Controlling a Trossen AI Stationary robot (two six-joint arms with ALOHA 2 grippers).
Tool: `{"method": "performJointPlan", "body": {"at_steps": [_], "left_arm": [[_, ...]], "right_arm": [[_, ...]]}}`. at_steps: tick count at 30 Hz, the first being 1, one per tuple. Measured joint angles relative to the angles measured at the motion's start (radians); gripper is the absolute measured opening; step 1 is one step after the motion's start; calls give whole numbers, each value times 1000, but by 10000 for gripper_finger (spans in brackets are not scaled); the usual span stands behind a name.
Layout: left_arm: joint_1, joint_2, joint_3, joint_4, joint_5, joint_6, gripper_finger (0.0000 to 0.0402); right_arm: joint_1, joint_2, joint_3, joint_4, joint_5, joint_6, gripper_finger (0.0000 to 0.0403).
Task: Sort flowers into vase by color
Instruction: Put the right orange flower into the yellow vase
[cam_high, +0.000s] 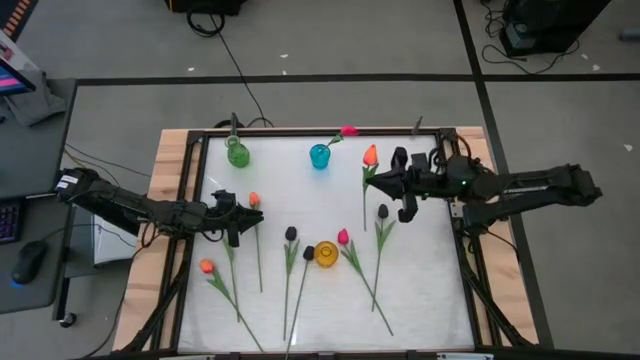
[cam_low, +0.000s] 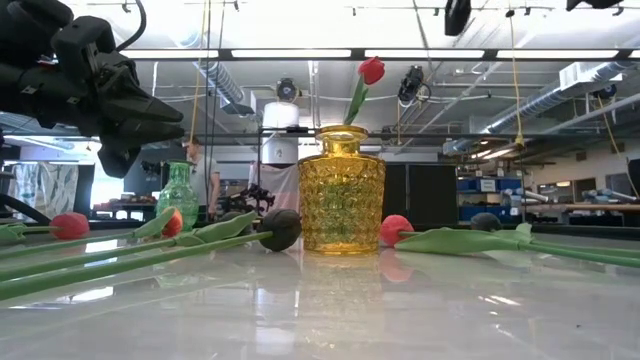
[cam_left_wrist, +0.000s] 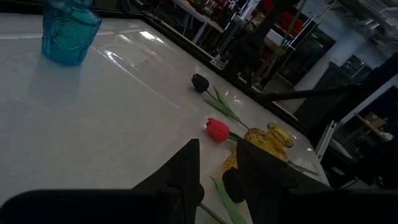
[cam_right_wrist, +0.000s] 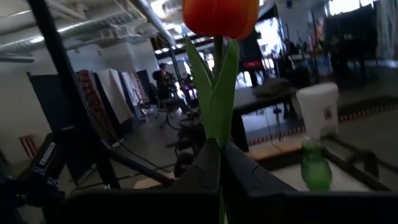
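Note:
My right gripper (cam_high: 374, 180) is over the table's far right part, shut on an orange tulip (cam_high: 370, 155) whose bud (cam_right_wrist: 221, 15) stands past the fingers. My left gripper (cam_high: 245, 215) is open and raised at the table's left (cam_low: 110, 95), beside an orange tulip (cam_high: 254, 200) lying flat. A black bud (cam_left_wrist: 232, 186) lies on the table beyond its fingers. More tulips rest on their sides: orange (cam_high: 207, 267), black (cam_high: 291, 234), black (cam_high: 308, 252), pink (cam_high: 343, 237), black (cam_high: 383, 212). A pink tulip (cam_high: 348, 131) stands in the blue vase (cam_high: 319, 156). My right gripper pinches the orange tulip's stem (cam_right_wrist: 217, 152) between its two fingers, just under the leaves below the bud. The fingers come level from the table's right, across the stem. The rest of the stem (cam_high: 365, 215) runs toward the near edge; whether it is lifted clear I cannot tell.
A green vase (cam_high: 237, 152) stands at the far left, and a yellow vase (cam_high: 326, 254) in the middle among the lying flowers (cam_low: 341, 190). A dark frame rail (cam_high: 300, 131) borders the white table top. Bare surface lies between the blue vase and the lying tulips.

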Motion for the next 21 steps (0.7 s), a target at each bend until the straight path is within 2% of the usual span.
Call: {"method": "performJointPlan", "body": {"at_steps": [14,21], "left_arm": [[0,0,0,0,0,0,112],[0,0,0,0,0,0,112]], "right_arm": [[139,266,0,416,18,-105,8],[191,365,0,539,53,-139,8]]}}
